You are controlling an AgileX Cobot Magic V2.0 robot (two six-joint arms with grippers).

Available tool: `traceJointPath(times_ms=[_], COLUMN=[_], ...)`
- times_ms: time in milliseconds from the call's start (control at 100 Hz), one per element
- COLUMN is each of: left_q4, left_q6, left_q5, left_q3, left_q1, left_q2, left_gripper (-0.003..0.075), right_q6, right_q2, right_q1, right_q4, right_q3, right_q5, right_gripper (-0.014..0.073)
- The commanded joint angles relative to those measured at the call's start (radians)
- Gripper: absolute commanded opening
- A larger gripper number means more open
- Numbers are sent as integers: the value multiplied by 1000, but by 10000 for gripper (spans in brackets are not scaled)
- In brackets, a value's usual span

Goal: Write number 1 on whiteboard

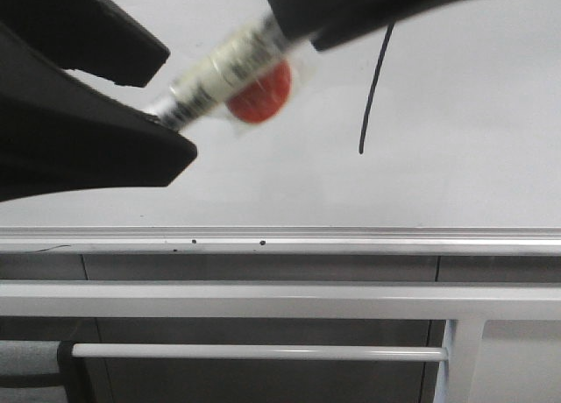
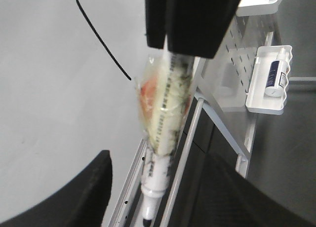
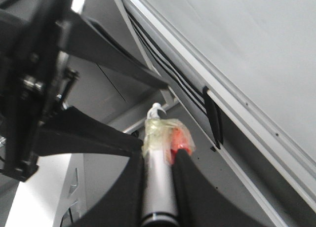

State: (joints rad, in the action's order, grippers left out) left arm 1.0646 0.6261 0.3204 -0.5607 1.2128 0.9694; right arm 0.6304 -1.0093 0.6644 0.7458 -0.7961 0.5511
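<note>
right claw (image 3: 158,182) clamped on marker pen (image 1: 219,70); left claw (image 1: 162,96) apart; number 1 (image 1: 375,88) on whiteboard (image 1: 473,158).

The right gripper (image 3: 159,160) pinches its fingers closed (both tilted downward); the left gripper (image 1: 153,92) is partly open.

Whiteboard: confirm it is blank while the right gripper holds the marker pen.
Not blank. The whiteboard carries a thin black stroke, the number 1, plain in the front view. The rest holds: the right gripper is shut on the marker pen.
</note>
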Motion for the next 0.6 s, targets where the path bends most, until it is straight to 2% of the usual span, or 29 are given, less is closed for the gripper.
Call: traceJointPath(times_ms=[0,590], left_q4=[17,17], left_q6=[5,5], left_q5=[-17,-17], left_q3=[-36,-36], left_q1=[7,7], left_q2=[-7,-7], left_gripper=[365,365], right_q6=[2,2], right_q2=[8,8], right_q1=[8,8], right_q4=[35,33], right_q3=[-47,-51], right_q5=[-52,-46], right_gripper=[-63,-63])
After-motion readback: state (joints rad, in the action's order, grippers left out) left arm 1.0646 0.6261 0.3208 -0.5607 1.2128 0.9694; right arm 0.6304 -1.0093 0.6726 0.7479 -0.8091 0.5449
